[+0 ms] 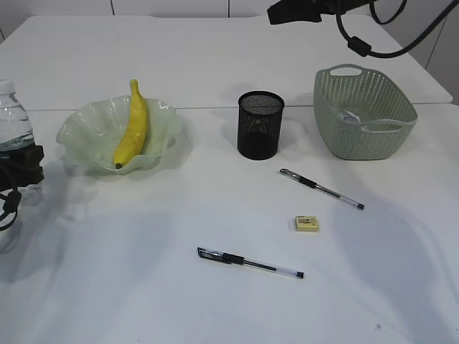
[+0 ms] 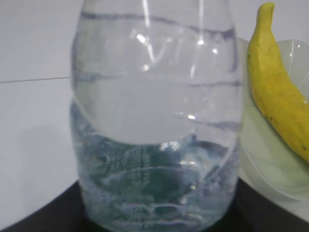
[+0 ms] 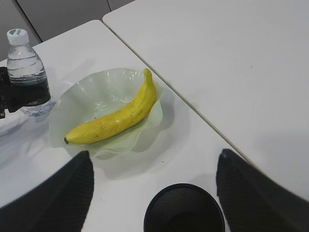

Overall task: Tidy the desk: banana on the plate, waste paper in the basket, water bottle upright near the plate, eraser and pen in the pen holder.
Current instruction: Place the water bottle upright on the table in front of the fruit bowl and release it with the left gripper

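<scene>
A clear water bottle (image 1: 13, 118) stands upright at the far left, just left of the pale green plate (image 1: 80, 129), and my left gripper (image 1: 21, 165) is shut on its lower body. In the left wrist view the bottle (image 2: 154, 121) fills the frame. The yellow banana (image 1: 132, 132) lies on the plate. Two pens (image 1: 321, 188) (image 1: 249, 262) and a yellow eraser (image 1: 307, 223) lie on the table in front of the black mesh pen holder (image 1: 260, 124). Waste paper (image 1: 351, 115) lies white in the grey-green basket (image 1: 364, 136). My right gripper (image 3: 153, 153) hangs open, empty, high above the pen holder (image 3: 183, 210).
The desk is two white tables joined by a seam (image 1: 208, 107) behind the plate and holder. A black cable (image 1: 358, 44) loops from the right arm at the top right. The left arm's cable (image 1: 8, 208) trails at the left edge.
</scene>
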You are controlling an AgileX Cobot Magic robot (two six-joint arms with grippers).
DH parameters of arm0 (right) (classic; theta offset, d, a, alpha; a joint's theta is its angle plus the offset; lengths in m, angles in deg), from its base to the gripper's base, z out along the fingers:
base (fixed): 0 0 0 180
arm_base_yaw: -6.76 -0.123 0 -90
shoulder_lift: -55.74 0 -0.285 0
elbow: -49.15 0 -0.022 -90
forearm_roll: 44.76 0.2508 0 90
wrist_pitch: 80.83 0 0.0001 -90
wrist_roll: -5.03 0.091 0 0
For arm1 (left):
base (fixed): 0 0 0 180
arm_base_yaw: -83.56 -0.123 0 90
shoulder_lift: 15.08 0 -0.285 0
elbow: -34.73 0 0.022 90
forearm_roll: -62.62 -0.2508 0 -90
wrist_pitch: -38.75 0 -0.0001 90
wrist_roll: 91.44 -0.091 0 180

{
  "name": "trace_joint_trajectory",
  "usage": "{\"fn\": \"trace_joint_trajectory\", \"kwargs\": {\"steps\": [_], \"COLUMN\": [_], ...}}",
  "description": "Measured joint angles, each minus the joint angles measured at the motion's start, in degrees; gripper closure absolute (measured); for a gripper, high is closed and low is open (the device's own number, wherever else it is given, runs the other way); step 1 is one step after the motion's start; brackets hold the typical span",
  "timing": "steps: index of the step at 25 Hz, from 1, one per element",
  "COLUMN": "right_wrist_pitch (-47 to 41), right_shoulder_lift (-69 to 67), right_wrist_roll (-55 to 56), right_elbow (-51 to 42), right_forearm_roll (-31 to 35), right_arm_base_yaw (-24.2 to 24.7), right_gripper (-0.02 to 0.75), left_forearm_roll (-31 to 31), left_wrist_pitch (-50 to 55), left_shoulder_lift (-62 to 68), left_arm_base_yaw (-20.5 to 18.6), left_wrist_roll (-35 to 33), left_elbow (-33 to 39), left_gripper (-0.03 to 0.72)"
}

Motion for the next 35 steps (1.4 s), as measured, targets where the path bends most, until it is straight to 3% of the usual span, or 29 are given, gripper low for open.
{"fn": "trace_joint_trajectory", "kwargs": {"steps": [11,28,35], "right_wrist_pitch": [0.0,-0.1,-0.1], "right_shoulder_lift": [0.0,0.0,0.0], "right_wrist_roll": [-0.8,-0.9,-0.9], "right_elbow": [0.0,0.0,0.0], "right_forearm_roll": [-0.1,-0.1,-0.1], "right_arm_base_yaw": [0.0,0.0,0.0], "right_gripper": [0.151,0.151,0.152], "left_forearm_roll": [0.2,-2.1,0.5], "left_wrist_pitch": [-1.7,-4.2,-4.2], "left_shoulder_lift": [4.5,6.0,6.0], "left_arm_base_yaw": [-1.4,-1.5,-1.5], "left_wrist_roll": [0.0,0.0,0.0], "left_elbow": [-4.1,-4.6,-4.6], "left_gripper": [0.310,0.310,0.310]}}
